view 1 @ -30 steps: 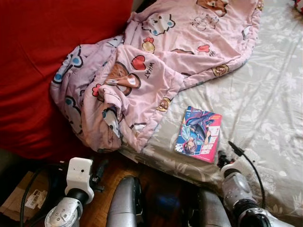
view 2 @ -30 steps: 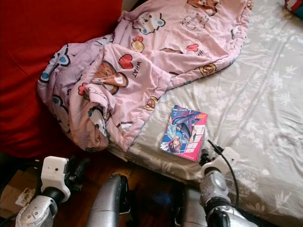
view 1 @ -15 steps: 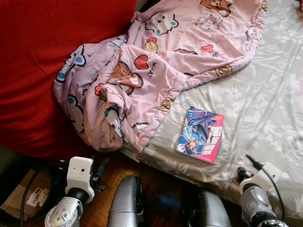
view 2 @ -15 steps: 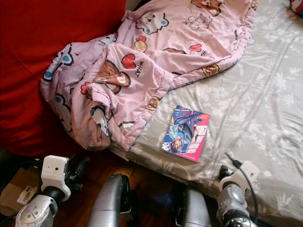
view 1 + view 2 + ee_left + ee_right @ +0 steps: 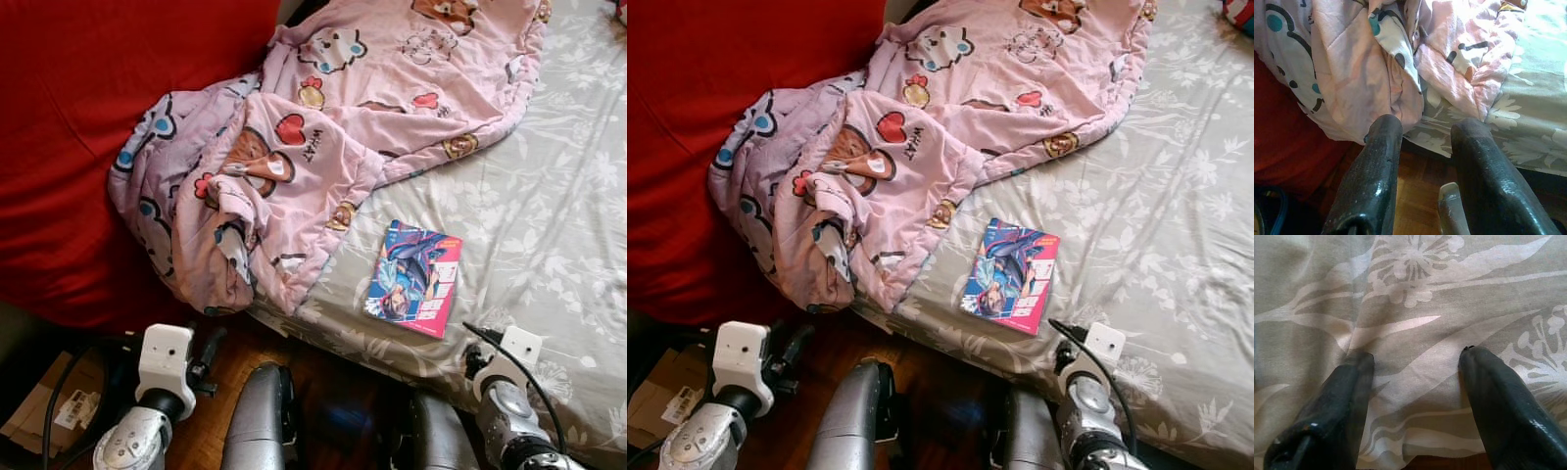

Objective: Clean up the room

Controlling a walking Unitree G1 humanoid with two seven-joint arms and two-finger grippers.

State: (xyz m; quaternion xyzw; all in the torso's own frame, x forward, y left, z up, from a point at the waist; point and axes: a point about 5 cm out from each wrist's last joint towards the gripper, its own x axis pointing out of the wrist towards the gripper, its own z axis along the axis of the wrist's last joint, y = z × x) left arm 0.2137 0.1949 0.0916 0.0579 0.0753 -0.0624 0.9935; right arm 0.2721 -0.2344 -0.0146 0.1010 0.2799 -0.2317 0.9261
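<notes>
While the book (image 5: 413, 278) lies untouched on the bed (image 5: 549, 225), just beside the rumpled blanket (image 5: 294, 147), tidying looks barely begun. Right gripper (image 5: 1415, 382), spread, hovers over the bed edge near the book; left gripper (image 5: 1422, 161), spread, sits below the blanket.

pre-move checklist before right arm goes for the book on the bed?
1. Right gripper open: ok, fingers spread, nothing between them.
2. Book reachable: ok, lying flat near the edge of the bed, free of the pink blanket.
3. Right gripper lined up on book: not ok, it points at bare grey sheet; the wrist sits to the robot's right of the book.
4. Book's top free: ok, nothing lies on it.
5. Left gripper out of the way: ok, open and low over the wooden floor near the blanket's hanging edge.
6. Book's thickness for a side pinch: cannot tell.
</notes>
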